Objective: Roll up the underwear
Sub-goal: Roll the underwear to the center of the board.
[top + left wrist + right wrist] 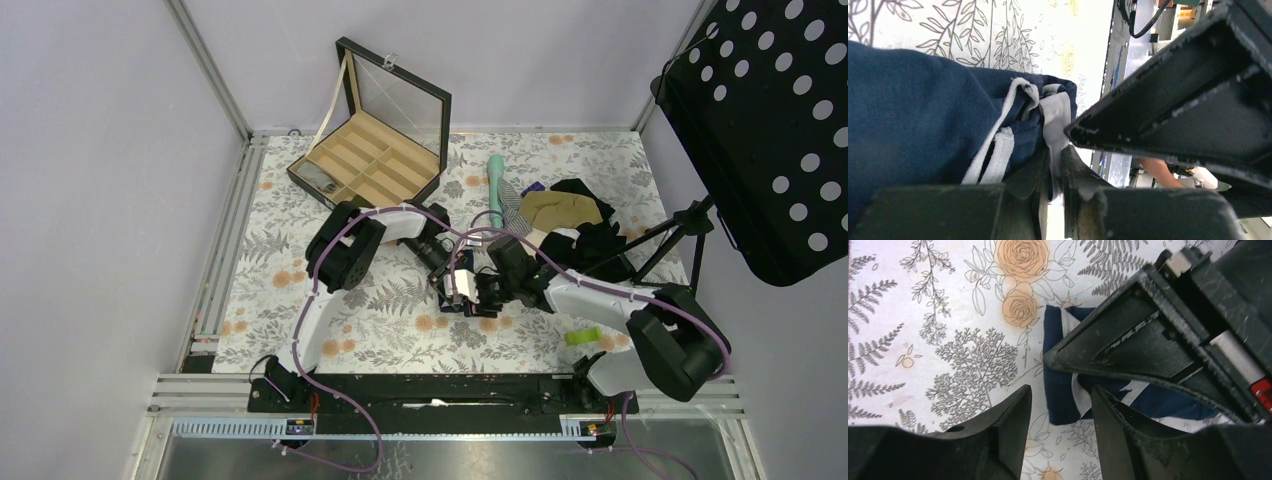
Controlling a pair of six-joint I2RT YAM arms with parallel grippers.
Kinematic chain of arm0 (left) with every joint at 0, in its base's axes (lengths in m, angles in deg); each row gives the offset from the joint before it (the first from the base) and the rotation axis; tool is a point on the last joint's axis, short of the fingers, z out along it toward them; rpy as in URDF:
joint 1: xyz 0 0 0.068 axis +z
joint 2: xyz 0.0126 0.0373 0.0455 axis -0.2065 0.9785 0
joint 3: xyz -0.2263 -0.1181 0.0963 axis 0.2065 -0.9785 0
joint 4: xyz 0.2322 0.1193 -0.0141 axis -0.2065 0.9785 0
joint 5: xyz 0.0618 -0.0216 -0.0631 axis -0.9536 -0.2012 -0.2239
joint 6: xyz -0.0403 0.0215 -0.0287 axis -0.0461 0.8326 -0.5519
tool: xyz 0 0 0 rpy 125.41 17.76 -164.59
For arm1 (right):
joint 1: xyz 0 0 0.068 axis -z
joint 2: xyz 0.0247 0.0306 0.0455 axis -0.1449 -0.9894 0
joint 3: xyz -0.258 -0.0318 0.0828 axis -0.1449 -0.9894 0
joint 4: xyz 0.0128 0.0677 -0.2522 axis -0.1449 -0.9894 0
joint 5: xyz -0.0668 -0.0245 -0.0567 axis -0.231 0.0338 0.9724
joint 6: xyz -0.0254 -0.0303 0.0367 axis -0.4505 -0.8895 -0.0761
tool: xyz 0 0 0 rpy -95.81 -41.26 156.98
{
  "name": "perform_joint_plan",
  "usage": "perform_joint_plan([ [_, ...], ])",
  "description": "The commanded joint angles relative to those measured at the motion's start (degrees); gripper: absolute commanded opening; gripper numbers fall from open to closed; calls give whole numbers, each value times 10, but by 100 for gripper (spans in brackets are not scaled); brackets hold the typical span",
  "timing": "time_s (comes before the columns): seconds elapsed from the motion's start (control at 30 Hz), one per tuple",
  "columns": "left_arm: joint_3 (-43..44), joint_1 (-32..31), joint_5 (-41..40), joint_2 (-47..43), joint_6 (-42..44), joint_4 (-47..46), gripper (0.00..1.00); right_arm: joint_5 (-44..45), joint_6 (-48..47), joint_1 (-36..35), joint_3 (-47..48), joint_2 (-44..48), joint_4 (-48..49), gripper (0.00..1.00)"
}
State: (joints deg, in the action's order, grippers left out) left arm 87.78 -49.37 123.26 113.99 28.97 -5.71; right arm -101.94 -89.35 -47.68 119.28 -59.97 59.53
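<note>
The left fingers are pressed together, pinching the white waistband edge of the underwear, and the navy cloth is lying bunched on the floral tabletop right in front of them. The right fingers are standing spread over one end of the folded garment with nothing between them; whether they are touching the cloth is hard to tell from this angle. From above, both arms are meeting over the middle of the tabletop, fingers almost nose to nose, the underwear largely hidden beneath them. Well behind, an open wooden box is sitting far left and a pile of clothes far right
</note>
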Motion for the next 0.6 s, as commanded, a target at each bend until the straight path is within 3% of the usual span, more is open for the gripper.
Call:
perform_joint_plan([
  [0.0,4,-4,-62,32,7,-52,12,-19,-41,-10,34,-33,31,53],
  [0.27,5,-3,-69,30,0,-52,14,-26,-72,-16,55,-79,-12,37],
  [0.37,9,2,-75,24,-5,-52,15,-27,-90,-17,82,-101,-61,16],
  [0.43,12,7,-86,13,-12,-52,21,-28,-97,-16,100,-115,-89,5],
  [0.57,-21,42,-116,-63,-26,-98,35,-28,-99,-17,151,-144,-164,0],
])
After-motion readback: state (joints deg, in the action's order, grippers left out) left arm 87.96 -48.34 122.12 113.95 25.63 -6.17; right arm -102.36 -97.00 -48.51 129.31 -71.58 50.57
